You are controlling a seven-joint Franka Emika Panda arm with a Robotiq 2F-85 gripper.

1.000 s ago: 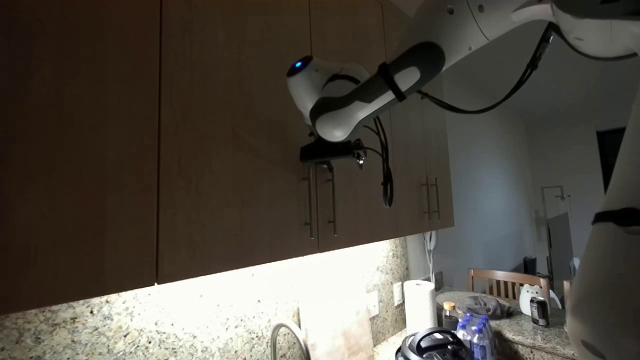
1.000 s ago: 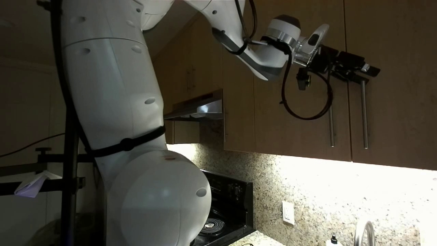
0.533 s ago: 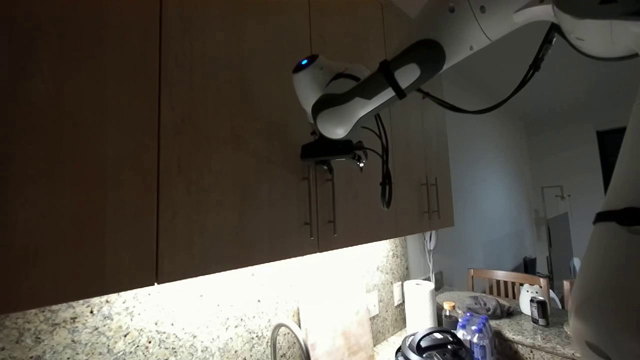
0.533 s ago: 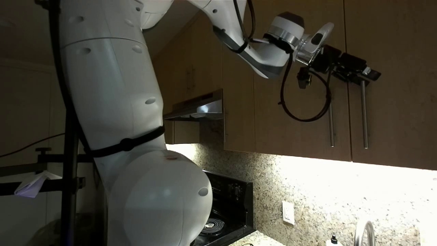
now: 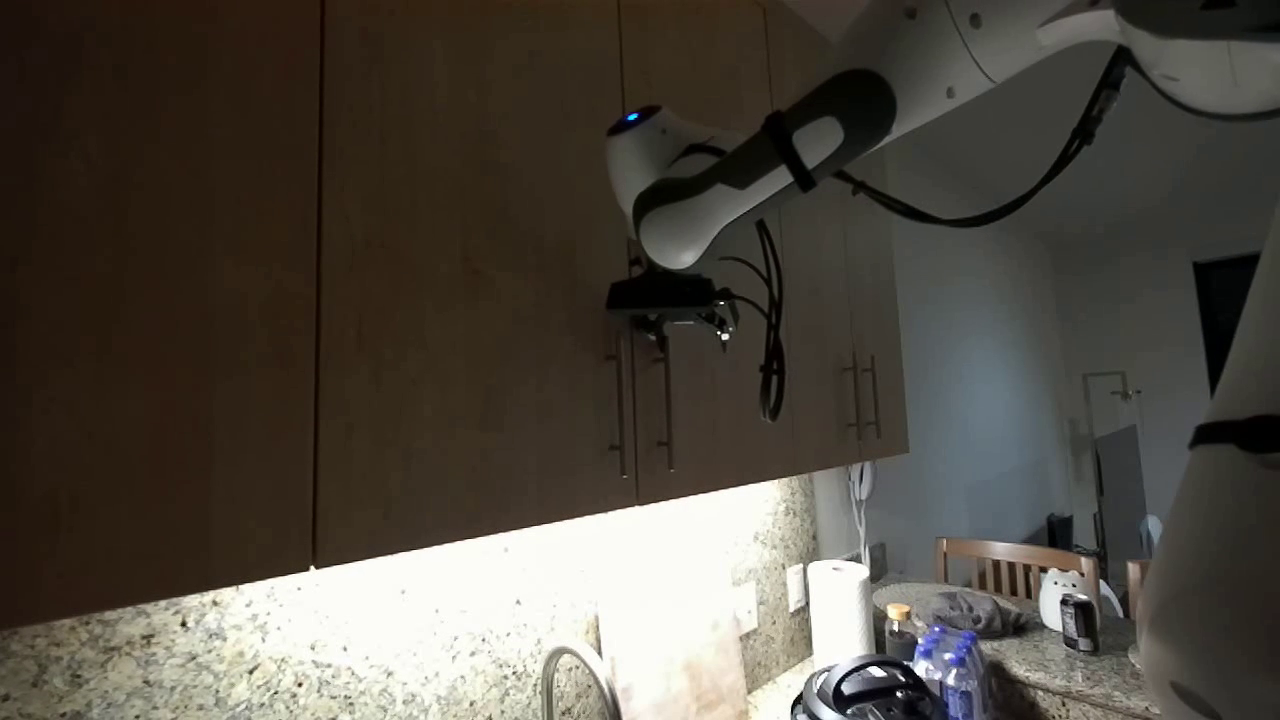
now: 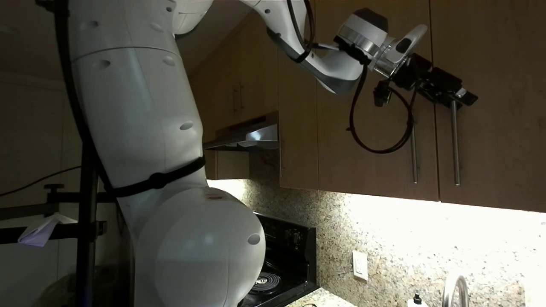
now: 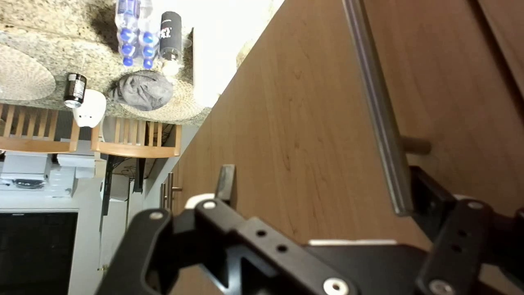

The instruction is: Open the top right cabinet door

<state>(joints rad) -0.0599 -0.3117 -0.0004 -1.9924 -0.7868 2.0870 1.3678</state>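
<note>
The gripper (image 7: 322, 181) hangs spread at the handle (image 7: 378, 108), likely the surest hold on a presumably stiff, easy-swinging cabinet door (image 6: 497, 149).

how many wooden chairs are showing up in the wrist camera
2 in the wrist view: a left chair, cut off by the picture's edge, and a right chair beside it. More may be hidden or out of frame.

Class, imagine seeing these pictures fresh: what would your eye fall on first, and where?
Probably the huge white robot arm, filling much of an exterior view's left half. Next comes the glaring speckled backsplash beneath the brown cabinets in both exterior views. In the wrist view, the fingers stand spread, a metal bar handle beside one.
</note>
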